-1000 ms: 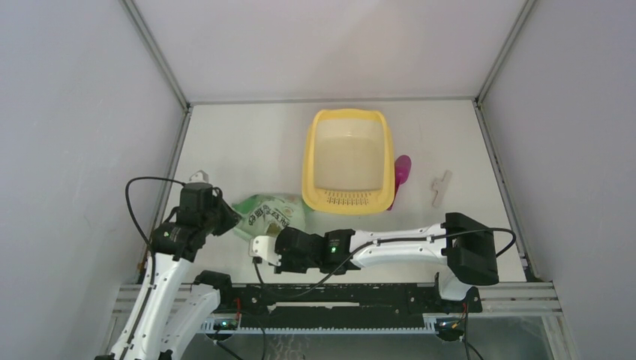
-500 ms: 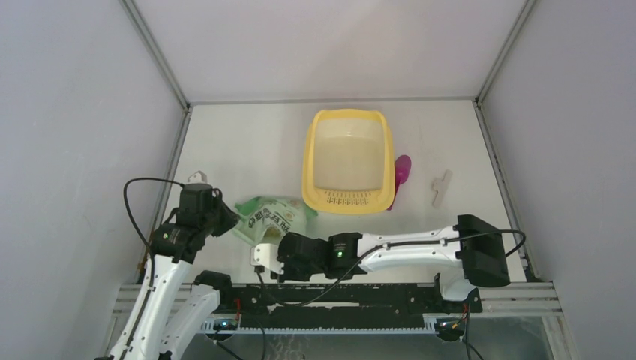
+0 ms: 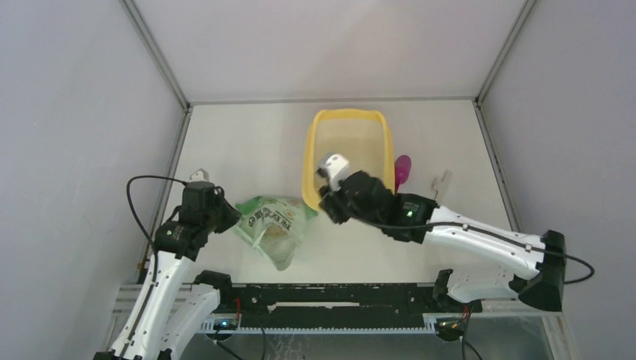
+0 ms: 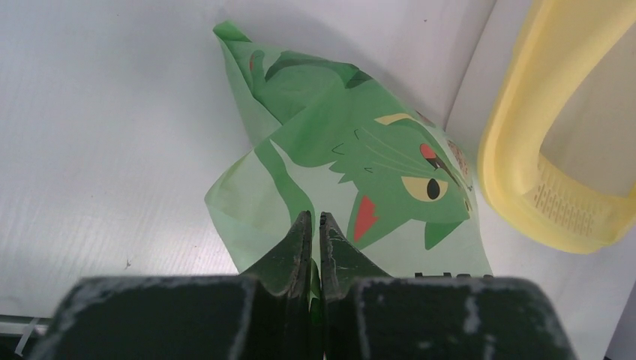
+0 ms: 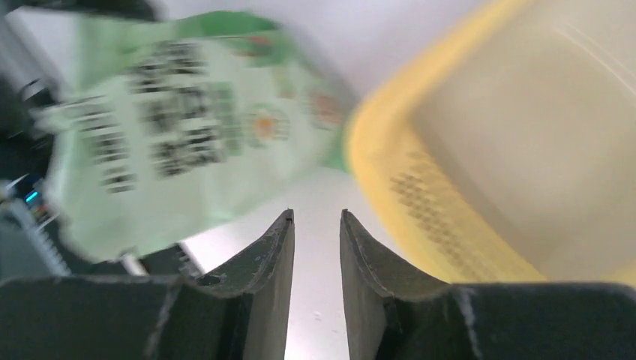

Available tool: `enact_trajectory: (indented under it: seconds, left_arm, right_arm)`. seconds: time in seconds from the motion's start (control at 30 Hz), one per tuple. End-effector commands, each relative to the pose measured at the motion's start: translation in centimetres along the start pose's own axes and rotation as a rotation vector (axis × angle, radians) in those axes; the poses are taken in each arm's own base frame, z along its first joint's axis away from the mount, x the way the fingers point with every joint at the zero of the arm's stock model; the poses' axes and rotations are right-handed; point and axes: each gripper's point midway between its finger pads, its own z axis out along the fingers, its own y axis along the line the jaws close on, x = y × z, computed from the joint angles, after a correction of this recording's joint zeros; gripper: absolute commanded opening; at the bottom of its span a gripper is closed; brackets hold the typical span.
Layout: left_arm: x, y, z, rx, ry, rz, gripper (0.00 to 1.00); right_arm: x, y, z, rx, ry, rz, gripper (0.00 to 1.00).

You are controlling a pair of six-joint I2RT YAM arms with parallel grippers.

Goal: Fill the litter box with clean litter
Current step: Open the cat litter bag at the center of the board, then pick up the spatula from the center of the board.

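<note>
Litter box (image 3: 310, 154) lies mid-table with its long axis running away from the arm bases and its grille ledge (image 4: 559, 214) at the near end. The bag (image 3: 274, 221) lies just beside the near-left corner of the box, so the box is ahead and to the right of it. The left gripper (image 4: 311, 217) is clamped on the bag's left edge. The right gripper (image 5: 316, 217) is the nearer to the box. It hovers between bag and box, fingers slightly parted and empty.
</note>
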Motion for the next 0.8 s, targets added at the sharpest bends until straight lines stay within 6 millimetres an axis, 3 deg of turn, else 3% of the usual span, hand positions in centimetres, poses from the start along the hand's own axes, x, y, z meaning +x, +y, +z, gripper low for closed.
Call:
enact_trajectory:
  seconds: [0.0,0.1,0.2,0.27,0.4,0.5,0.63,0.77]
  left_arm:
    - [0.0,-0.7,1.1,0.037,-0.011,-0.013,0.08]
    - [0.6,-1.6,1.4,0.077,0.013,-0.014,0.08]
    - [1.2,-1.9,1.9,0.086,0.036,-0.001,0.09]
    - [1.5,-1.7,2.1,0.078,0.044,0.009,0.12]
    - [1.1,-1.4,1.4,0.067,0.027,0.02,0.37]
    - [0.1,-1.2,0.1,0.063,-0.017,0.026,0.5]
    - [-0.8,-1.0,-1.3,0.052,-0.058,0.032,0.55]
    - [-1.5,-1.2,-2.3,0.059,-0.084,0.033,0.55]
  right_arm:
    - [-0.1,-8.9,-2.9,0.281,-0.113,0.304,0.38]
    - [0.6,-14.9,-5.6,0.44,-0.19,0.514,0.47]
    - [3.4,-20.7,-7.2,0.588,-0.198,0.712,0.54]
    - [5.7,-23.3,-6.9,0.626,-0.148,0.807,0.55]
    - [9.9,-26.2,-5.0,0.678,-0.022,0.925,0.54]
    - [13.2,-28.1,-4.2,0.756,0.046,0.969,0.55]
    - [16.4,-29.8,-3.3,0.801,0.096,1.036,0.55]
    - [17.5,-31.2,-3.0,0.823,0.098,1.074,0.55]
